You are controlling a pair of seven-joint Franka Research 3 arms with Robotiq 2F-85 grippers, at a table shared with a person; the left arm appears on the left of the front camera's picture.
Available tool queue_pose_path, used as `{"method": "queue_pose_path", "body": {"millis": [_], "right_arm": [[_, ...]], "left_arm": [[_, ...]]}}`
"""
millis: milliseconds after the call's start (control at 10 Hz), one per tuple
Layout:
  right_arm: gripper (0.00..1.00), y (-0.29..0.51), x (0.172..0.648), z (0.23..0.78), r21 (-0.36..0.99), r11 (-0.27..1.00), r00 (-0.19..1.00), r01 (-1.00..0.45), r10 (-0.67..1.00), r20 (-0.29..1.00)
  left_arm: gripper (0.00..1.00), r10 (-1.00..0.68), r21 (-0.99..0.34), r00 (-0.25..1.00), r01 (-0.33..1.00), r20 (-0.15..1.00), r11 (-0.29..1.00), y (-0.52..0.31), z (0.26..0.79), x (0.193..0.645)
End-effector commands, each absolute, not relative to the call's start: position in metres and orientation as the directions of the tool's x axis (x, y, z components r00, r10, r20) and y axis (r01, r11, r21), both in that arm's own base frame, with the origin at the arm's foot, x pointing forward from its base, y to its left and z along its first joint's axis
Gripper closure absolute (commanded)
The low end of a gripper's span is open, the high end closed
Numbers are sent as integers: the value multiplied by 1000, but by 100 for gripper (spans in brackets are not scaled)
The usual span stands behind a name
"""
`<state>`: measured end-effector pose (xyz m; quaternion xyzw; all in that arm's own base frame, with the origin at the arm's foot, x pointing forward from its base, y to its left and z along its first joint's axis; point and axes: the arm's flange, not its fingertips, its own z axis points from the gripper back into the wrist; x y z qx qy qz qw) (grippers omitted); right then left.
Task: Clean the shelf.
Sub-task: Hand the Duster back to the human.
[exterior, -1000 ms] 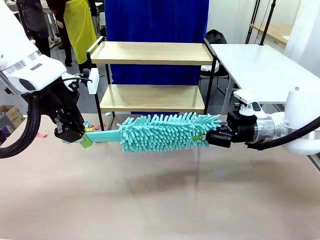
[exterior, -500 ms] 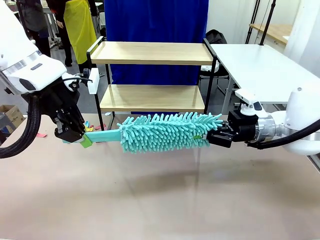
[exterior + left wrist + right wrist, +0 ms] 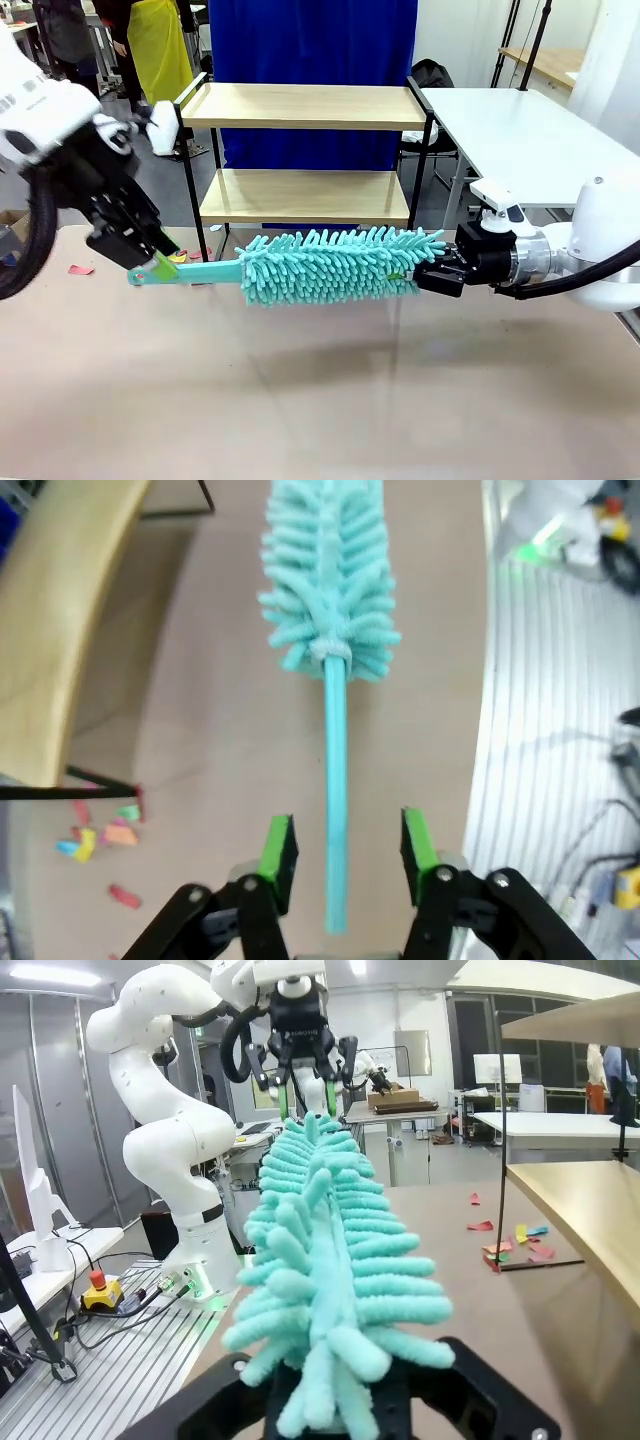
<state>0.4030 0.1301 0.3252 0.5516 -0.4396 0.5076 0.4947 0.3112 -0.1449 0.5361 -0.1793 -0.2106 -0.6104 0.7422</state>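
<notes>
While fingers [image 3: 412, 272] clamp duster [image 3: 330, 265], shelf [image 3: 305, 150] behind.

The place was a robotics lab or test hall rather than a home. Two white robot arms [image 3: 600, 230] were fixed at a plain beige counter [image 3: 320, 400], and thick black cables [image 3: 35, 260] ran from both of them. Seen from the right wrist, an arm's base [image 3: 195, 1250] stood on a ribbed metal platform [image 3: 130, 1370] with loose wires and a red emergency button [image 3: 98, 1282] beside it. Farther back were white work tables [image 3: 520, 130], a blue curtain [image 3: 310, 45] hung as a backdrop, bare walls, ceiling strip lights [image 3: 40, 975] and dark tripod legs [image 3: 525, 40]. A small wooden shelf [image 3: 305, 105] stood alone like a test prop.
</notes>
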Motion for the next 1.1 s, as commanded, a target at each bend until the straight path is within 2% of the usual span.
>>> {"method": "queue_pose_path", "body": {"millis": [0, 300, 400, 600, 700, 800, 1000], "right_arm": [[100, 131, 402, 328, 110, -123, 108, -986, 18, 994], [100, 131, 402, 328, 110, -123, 108, -986, 18, 994], [100, 131, 402, 328, 110, -123, 108, -986, 18, 994], [100, 131, 402, 328, 110, -123, 108, -986, 18, 994], [100, 131, 402, 328, 110, -123, 108, -986, 18, 994], [84, 130, 403, 325, 97, -125, 95, -987, 16, 995], [84, 130, 390, 388, -11, -70, -9, -997, -35, 999]], "left_arm": [[0, -752, 4, 137, 983, 645, 183, -99, 544, 297], [0, -660, 25, 125, 977, 741, 213, -20, 547, 279], [0, -620, 57, 86, 976, 779, 208, 6, 546, 271], [0, -607, 68, 90, 970, 790, 233, 16, 543, 265], [0, -639, 50, 125, 967, 759, 249, 12, 563, 278], [0, -639, 50, 125, 967, 759, 249, 12, 563, 278], [0, -639, 50, 125, 967, 759, 249, 12, 563, 278]]}}
